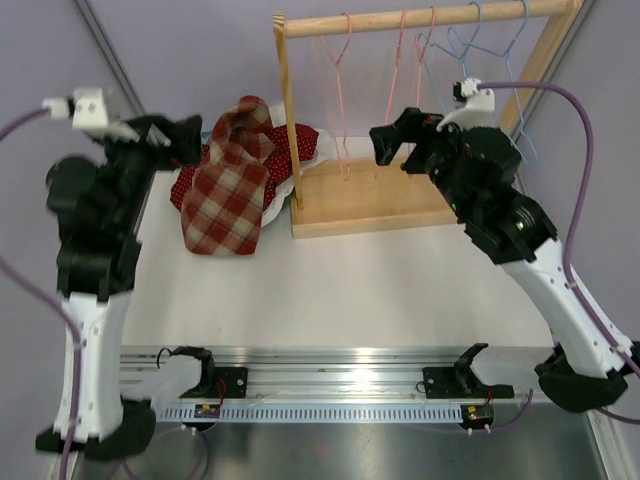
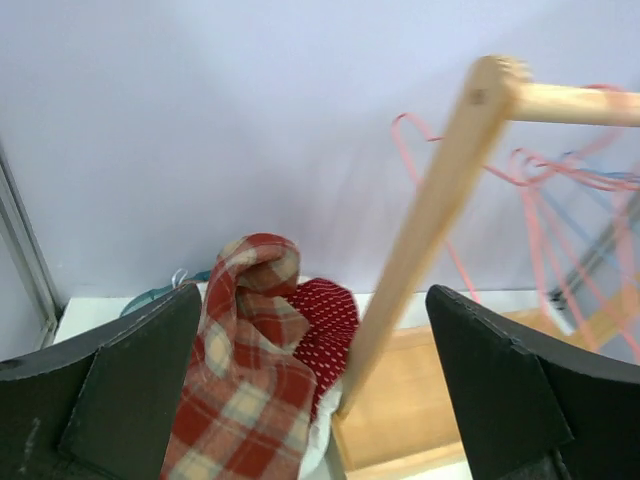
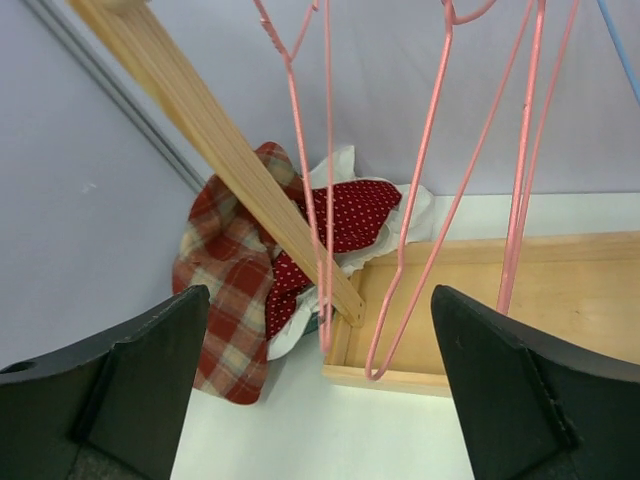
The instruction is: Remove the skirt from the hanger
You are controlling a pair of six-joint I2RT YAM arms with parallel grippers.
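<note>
A red plaid skirt (image 1: 228,190) lies heaped on the table left of the wooden rack (image 1: 290,120), on top of a red dotted garment (image 1: 300,145) with white trim. It also shows in the left wrist view (image 2: 245,380) and the right wrist view (image 3: 225,300). Bare pink hangers (image 1: 342,90) and blue hangers (image 1: 490,50) hang on the rack's rail; none carries cloth. My left gripper (image 1: 190,140) is open and empty, raised beside the pile. My right gripper (image 1: 385,140) is open and empty, raised in front of the pink hangers (image 3: 325,200).
The rack's wooden base tray (image 1: 380,200) stands at the back middle. A metal rail (image 1: 340,385) runs along the near edge. The back wall is close behind the rack.
</note>
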